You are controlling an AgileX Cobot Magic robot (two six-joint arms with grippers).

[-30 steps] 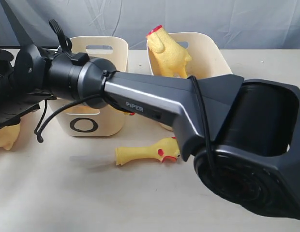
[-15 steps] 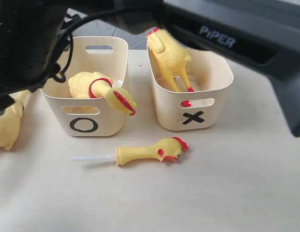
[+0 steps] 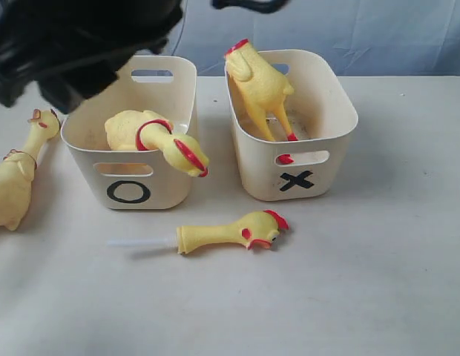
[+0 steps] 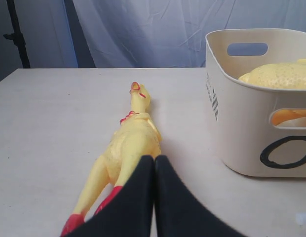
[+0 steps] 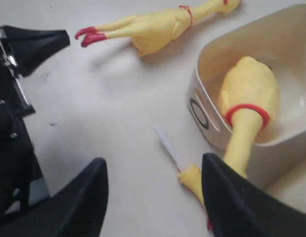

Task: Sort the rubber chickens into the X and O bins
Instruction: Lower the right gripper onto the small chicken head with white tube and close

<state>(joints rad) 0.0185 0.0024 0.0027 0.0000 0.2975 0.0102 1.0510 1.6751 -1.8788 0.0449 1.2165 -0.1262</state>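
Note:
The O bin (image 3: 133,182) holds one rubber chicken (image 3: 152,137) whose neck droops over the front rim. A headless body (image 3: 260,85) stands in the X bin (image 3: 297,178). The head-neck piece (image 3: 226,231) with its white tube (image 3: 137,242) lies on the table in front of the bins. A whole chicken (image 3: 18,174) lies left of the O bin. My left gripper (image 4: 154,159) is shut and empty, just over that chicken's (image 4: 131,143) rear. My right gripper (image 5: 154,160) hangs open high above the table, apart from the head-neck piece (image 5: 192,178).
A blurred black arm part (image 3: 74,37) fills the exterior view's upper left corner, over the O bin's back rim. The other arm's black body (image 5: 10,138) shows at one side of the right wrist view. A blue-grey cloth backdrop (image 3: 363,30) hangs behind the table.
The large black arm that blocked the exterior view has swung up, uncovering both bins and the chickens. None of the chickens has moved.

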